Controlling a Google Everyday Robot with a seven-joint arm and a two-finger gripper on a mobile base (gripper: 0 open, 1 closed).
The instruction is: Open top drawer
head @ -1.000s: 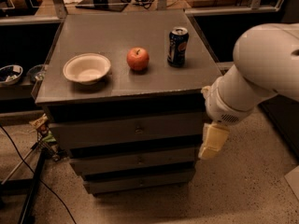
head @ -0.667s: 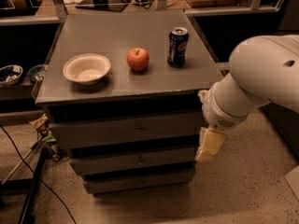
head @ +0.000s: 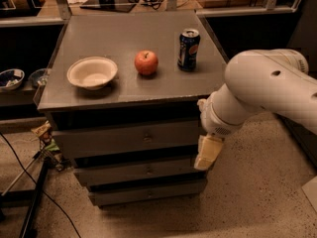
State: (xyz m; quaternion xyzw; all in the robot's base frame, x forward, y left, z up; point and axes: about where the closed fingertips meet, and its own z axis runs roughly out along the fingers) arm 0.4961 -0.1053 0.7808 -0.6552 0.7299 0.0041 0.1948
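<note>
The top drawer (head: 109,141) is the tallest grey front under the cabinet top, with a small metal knob (head: 147,138) at its centre, and it sits flush and closed. My gripper (head: 207,153) hangs cream-coloured below the white arm (head: 257,93), at the cabinet's right front corner. It is level with the top drawer, to the right of the knob and apart from it.
On the cabinet top (head: 124,31) stand a white bowl (head: 92,72), a red apple (head: 146,62) and a blue soda can (head: 188,49). Two shorter drawers (head: 119,172) lie below. Cables and a stand (head: 34,197) are on the floor at the left.
My arm and gripper have shifted a little to the left, closer to the cabinet's right front corner. The drawer has not moved.
</note>
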